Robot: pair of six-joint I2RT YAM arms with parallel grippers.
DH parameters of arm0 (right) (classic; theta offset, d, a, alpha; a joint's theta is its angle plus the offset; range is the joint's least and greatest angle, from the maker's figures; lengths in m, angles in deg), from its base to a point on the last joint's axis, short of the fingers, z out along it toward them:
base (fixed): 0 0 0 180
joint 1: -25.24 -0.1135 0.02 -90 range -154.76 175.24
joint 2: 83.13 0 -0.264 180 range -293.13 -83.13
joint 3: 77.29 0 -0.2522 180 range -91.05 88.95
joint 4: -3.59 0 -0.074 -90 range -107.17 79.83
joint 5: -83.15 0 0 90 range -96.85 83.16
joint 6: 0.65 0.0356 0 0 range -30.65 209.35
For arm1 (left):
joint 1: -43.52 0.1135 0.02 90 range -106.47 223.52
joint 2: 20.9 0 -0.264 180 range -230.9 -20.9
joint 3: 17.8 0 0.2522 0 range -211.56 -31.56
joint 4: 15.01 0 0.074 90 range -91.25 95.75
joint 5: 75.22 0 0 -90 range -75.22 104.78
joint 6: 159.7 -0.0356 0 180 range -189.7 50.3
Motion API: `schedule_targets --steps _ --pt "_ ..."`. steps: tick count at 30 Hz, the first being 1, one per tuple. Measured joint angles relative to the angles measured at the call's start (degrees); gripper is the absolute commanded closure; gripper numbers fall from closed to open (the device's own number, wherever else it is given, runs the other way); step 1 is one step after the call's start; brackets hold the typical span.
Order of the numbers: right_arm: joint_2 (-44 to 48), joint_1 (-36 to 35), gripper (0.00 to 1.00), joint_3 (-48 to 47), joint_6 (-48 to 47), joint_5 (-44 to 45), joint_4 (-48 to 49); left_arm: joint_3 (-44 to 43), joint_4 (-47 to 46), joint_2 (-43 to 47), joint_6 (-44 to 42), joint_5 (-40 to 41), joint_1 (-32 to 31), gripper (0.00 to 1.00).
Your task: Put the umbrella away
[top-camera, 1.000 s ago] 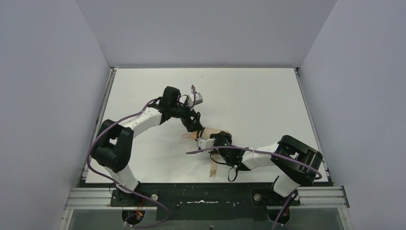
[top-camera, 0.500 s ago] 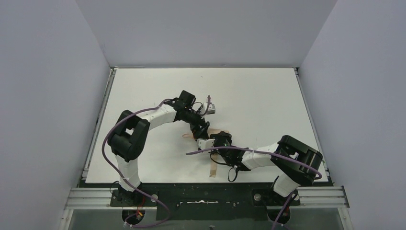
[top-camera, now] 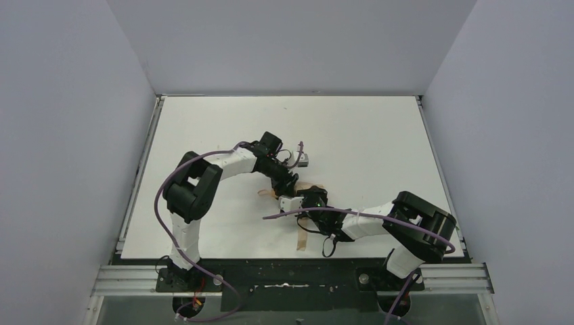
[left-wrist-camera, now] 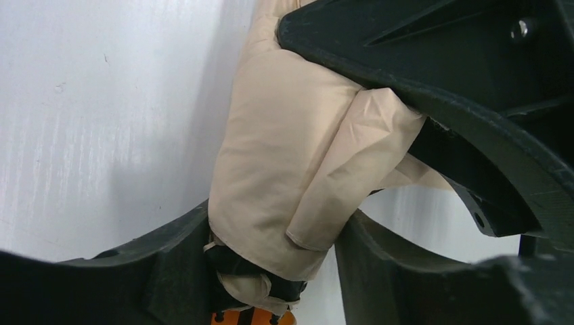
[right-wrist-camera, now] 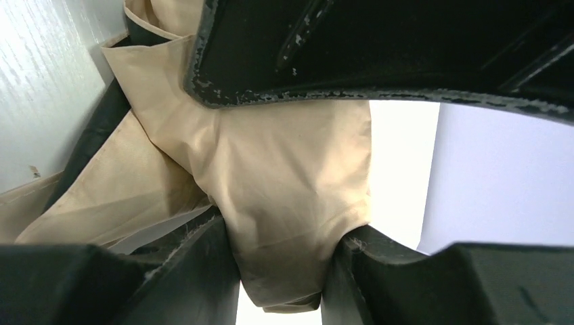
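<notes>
Presently: tan folding umbrella (top-camera: pixel 311 187), laid on white counter (top-camera: pixel 379 135). Its bunched fabric is pinched between the fingers of the left gripper (left-wrist-camera: pixel 298 203) and, just beside it, clamped by the right gripper (right-wrist-camera: pixel 284 203).

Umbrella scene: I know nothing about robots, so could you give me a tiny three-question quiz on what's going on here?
1. True or false: the left gripper alone grips the umbrella; the right gripper is empty.
2. The umbrella's fabric is: A red, B tan, C blue?
3. What surface lies under the umbrella?
Key: 1 false, both clamp it; 2 B; 3 the white table.
</notes>
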Motion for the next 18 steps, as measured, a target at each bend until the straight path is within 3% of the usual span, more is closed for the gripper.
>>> schedule_targets --steps 4,9,18 --pt "0.0 0.0 0.89 0.0 0.0 0.0 0.0 -0.4 0.5 -0.1 -0.6 0.0 -0.2 0.73" --pt "0.0 0.0 0.78 0.0 -0.3 0.0 0.0 -1.2 2.6 -0.1 -1.7 0.5 -0.6 0.85" --pt "3.5 -0.1 0.26 -0.1 0.6 -1.3 -5.4 -1.9 4.4 0.3 -3.0 3.7 -2.5 0.94"
